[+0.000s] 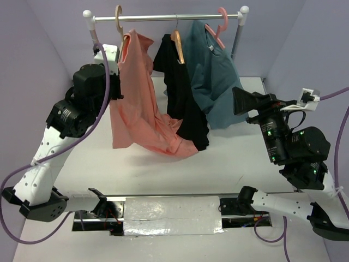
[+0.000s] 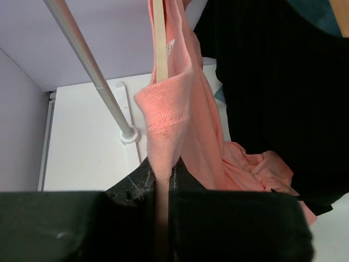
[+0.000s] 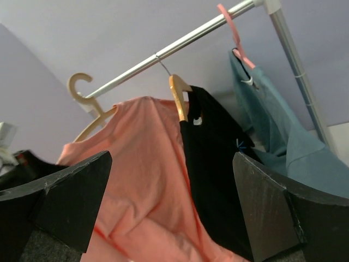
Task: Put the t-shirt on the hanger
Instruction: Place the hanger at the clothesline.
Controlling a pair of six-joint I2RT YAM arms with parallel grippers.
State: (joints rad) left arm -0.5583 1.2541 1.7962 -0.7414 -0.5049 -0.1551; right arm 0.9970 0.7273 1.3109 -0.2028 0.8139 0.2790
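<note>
Three shirts hang from one rail (image 1: 163, 17) in the top view. The t-shirt (image 1: 142, 109) is leftmost, draped on the hanger (image 1: 119, 19), and its lower half spills onto the bench (image 1: 136, 174) against the black shirt (image 1: 182, 93). The left tool (image 1: 115, 88) is clamped on the t-shirt's outer edge. The right tool (image 1: 238, 101) hangs with jaws spread wide and empty, near the teal shirt (image 1: 210, 71) but apart from it. A pull down or outward from the left could, I judge, drag the cloth off the hanger's shoulder or slide the hook along the rail. In the left wrist view the ribbed collar runs down between the fingers (image 2: 229, 224), pinched, with the hanger's pale arm just above. The grip takes the cloth at the collar, so it may slip, and letting go before the collar sits over that arm would let this side sag. In the right wrist view the spread fingers frame the t-shirt at left and the black shirt at middle. The two overlap low down, so a reach for the t-shirt's hem could catch black cloth instead, or knock the brown hanger (image 3: 179, 98). Whether the t-shirt's far shoulder is seated I cannot tell.
</note>
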